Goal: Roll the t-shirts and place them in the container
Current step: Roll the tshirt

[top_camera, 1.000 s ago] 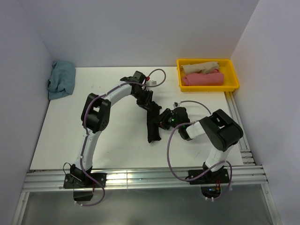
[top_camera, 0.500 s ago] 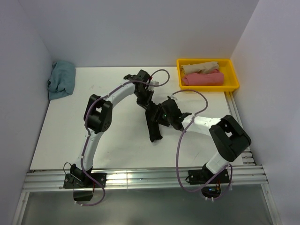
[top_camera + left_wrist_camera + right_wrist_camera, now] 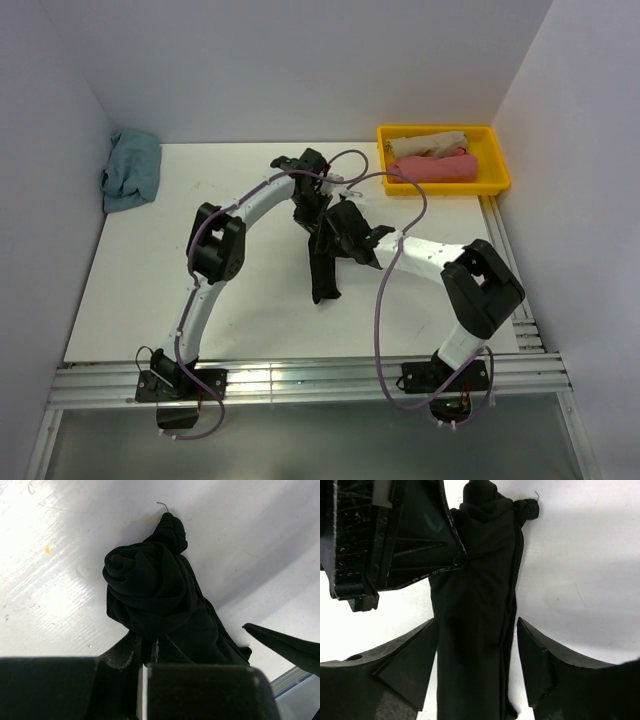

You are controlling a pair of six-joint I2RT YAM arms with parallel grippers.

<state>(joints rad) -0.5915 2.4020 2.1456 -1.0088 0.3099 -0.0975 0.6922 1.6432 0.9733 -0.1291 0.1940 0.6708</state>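
The black t-shirt (image 3: 323, 275) lies as a long rolled bundle on the white table, its far end lifted. My left gripper (image 3: 318, 215) is shut on that far end; in the left wrist view the fingers (image 3: 125, 652) pinch the cloth (image 3: 150, 590) at the roll's spiral end. My right gripper (image 3: 340, 238) is open and straddles the roll (image 3: 475, 630) just below the left gripper (image 3: 395, 535), with one finger on each side (image 3: 410, 665) and not pressing the cloth. The white neck label is hidden.
A yellow tray (image 3: 446, 187) at the back right holds a rolled pink shirt (image 3: 432, 168) and a rolled beige shirt (image 3: 425, 145). A crumpled teal shirt (image 3: 130, 170) lies at the back left by the wall. Metal rails run along the near and right edges.
My right arm has stretched out toward the far end of the black roll, up to the left gripper. The left gripper has stayed almost in place, still holding the cloth.
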